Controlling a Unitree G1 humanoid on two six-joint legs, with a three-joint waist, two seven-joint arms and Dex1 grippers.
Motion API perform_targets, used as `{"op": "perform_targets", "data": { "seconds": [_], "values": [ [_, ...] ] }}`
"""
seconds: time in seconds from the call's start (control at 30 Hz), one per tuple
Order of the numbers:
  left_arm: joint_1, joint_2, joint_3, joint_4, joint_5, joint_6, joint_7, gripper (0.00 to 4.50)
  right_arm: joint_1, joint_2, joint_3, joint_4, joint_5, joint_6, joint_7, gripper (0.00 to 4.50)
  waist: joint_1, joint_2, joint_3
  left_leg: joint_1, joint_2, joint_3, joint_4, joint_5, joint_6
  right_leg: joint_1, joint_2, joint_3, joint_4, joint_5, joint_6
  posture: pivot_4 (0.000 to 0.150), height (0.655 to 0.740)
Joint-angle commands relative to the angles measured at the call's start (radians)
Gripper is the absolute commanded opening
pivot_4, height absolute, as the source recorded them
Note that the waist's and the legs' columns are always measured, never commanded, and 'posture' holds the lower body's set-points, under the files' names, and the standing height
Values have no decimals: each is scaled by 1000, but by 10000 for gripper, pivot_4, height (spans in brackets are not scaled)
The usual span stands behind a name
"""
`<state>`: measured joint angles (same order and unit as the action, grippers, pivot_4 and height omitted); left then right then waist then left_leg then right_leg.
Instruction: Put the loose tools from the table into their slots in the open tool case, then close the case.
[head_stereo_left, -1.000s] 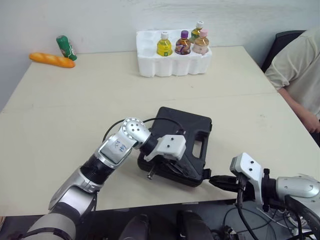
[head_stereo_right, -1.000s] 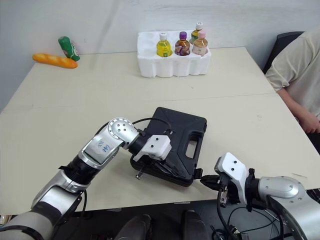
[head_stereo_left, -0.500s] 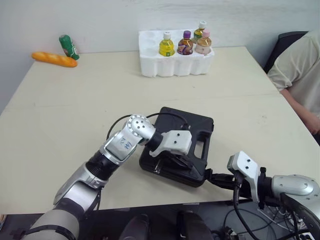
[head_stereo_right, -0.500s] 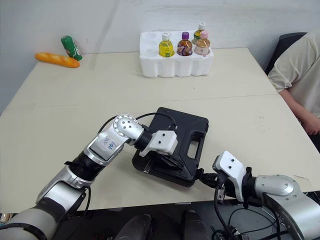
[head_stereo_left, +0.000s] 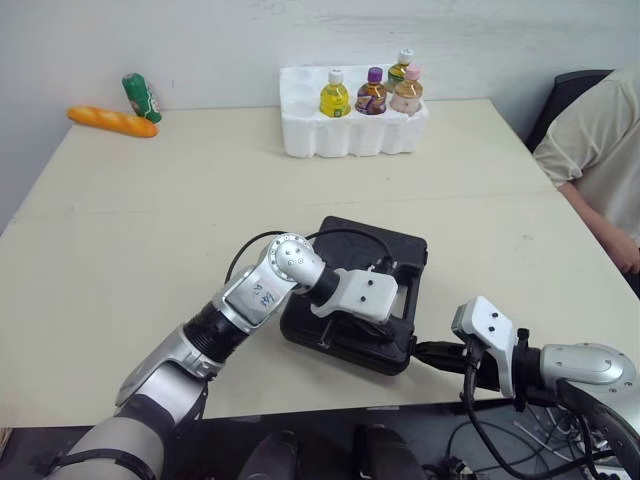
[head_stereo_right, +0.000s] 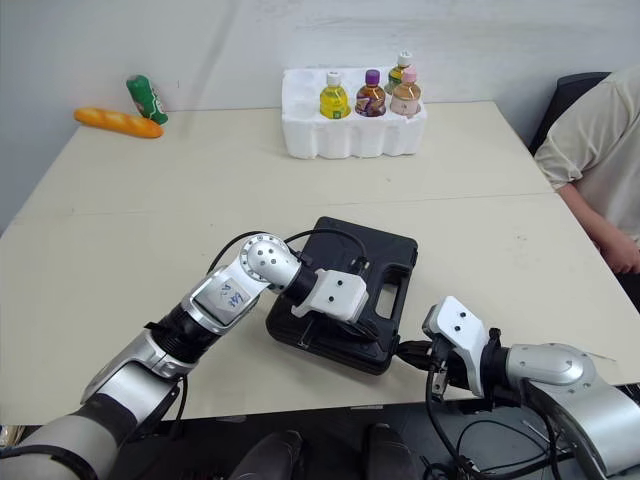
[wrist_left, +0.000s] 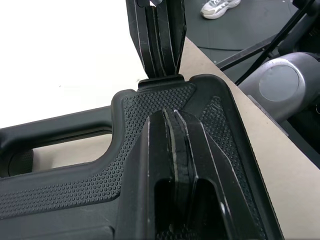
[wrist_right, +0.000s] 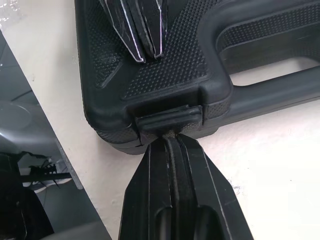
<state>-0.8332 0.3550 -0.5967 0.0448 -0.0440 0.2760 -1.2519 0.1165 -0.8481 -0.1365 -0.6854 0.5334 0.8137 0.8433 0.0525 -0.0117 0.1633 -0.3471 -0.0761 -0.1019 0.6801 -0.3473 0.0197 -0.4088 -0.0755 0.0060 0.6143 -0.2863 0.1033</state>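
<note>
The black tool case (head_stereo_left: 366, 254) lies with its lid down near the table's front edge. My left gripper (wrist_left: 173, 118) is shut and rests on the lid's textured corner beside the handle (wrist_left: 60, 131). Its white housing (head_stereo_left: 360, 294) covers that part of the lid in the eye views. My right gripper (wrist_right: 170, 141) is shut, with its tip against the latch (wrist_right: 170, 119) on the case's side wall. In the left eye view the right gripper (head_stereo_left: 420, 351) reaches in from the right, just over the table edge.
At the back stands a white foam tray (head_stereo_left: 345, 135) with several bottles. A bread loaf (head_stereo_left: 110, 121) and a green bottle (head_stereo_left: 138, 97) lie at the far left. A person (head_stereo_left: 598, 150) sits at the right. The table edge (head_stereo_left: 330, 398) runs just in front of the case.
The case's lid has come down. My left gripper has slid right across the lid. The right gripper is still at the latch.
</note>
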Motion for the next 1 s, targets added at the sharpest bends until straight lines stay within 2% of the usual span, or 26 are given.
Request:
{"op": "perform_targets", "data": {
  "seconds": [0.03,0.3,0.6,0.7,0.83,1.0],
  "values": [
    [37,3,-88,110,110,23,28,257,-38,21,-15,-45,52,-26,-2,0,0,0,0,0,0,0,0,0,0,1,0,0,0,0,0,1500,7374],
    [51,8,-94,120,121,13,34,257,-65,52,-29,-42,82,-45,5,0,-2,-1,-1,3,0,0,-1,-1,2,3,0,0,-2,1,1,1500,7374],
    [49,-1,-63,130,103,-52,50,257,-74,25,-36,-35,63,-48,22,0,-3,-1,-1,3,0,0,-2,-1,2,3,0,0,-2,1,1,1500,7374],
    [37,-17,19,91,21,-17,43,257,-37,-29,-44,-22,7,-82,46,0,-2,-1,0,3,0,0,-3,-1,2,3,0,0,-3,1,1,1500,7374],
    [4,-34,193,-5,-127,62,58,257,4,-61,-154,-10,46,-85,73,0,0,1,4,-5,0,-1,-2,1,-1,-5,0,-1,-3,2,1,1500,7374],
    [7,98,367,-102,-262,227,26,257,41,-128,-383,27,120,-51,154,0,-5,5,11,-11,0,1,-1,3,-4,-12,1,0,-2,2,1,1500,7374]
  ]
}}
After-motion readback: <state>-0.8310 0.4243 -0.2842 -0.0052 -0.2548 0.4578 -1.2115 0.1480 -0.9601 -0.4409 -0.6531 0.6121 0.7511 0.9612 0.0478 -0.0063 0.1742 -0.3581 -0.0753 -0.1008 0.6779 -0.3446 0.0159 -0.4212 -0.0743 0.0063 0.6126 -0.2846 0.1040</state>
